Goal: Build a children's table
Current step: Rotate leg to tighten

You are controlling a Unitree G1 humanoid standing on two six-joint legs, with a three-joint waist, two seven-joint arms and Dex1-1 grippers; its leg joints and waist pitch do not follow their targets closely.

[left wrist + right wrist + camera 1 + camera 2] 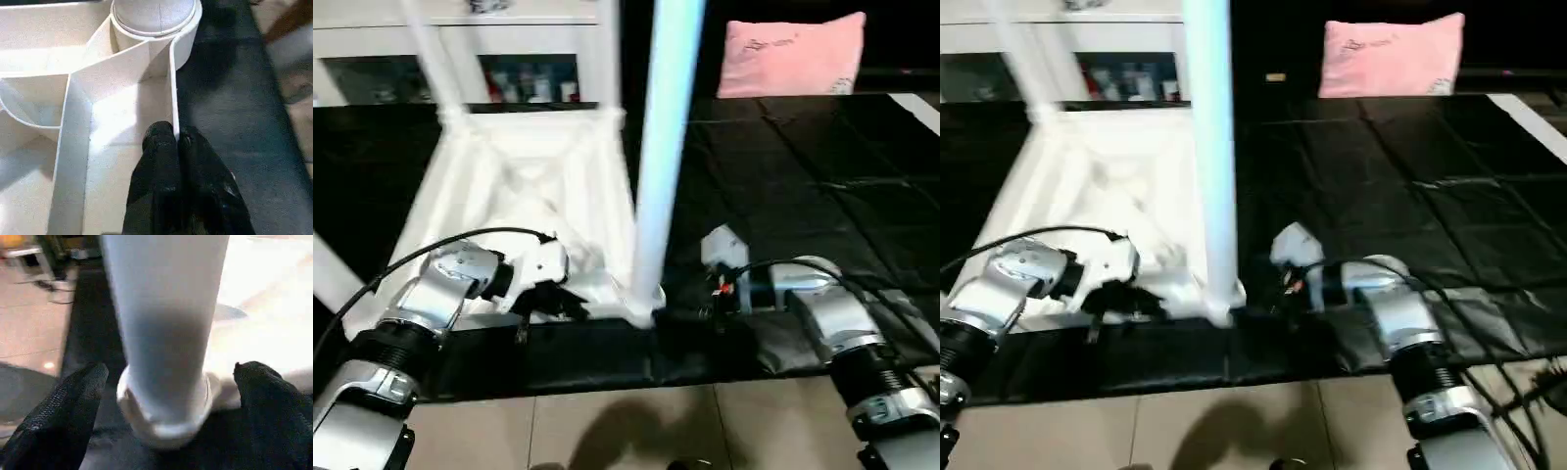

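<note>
Seating legs: head view shows the white ribbed plastic tabletop (524, 186) upside down on black mat (803, 186), tall white tube leg (661, 147) upright in the near corner socket. Left wrist: left gripper (177, 142) pinched together on the tabletop's rim (steadying, I'd judge). Right wrist: right gripper (168, 382) spread wide either side of the leg, apart from it. Next move calls for grasping this leg.

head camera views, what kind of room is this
Probably an indoor room set up for a demo: a white glass-door cabinet behind, a pink pillow, a black mat over a tiled floor.
</note>
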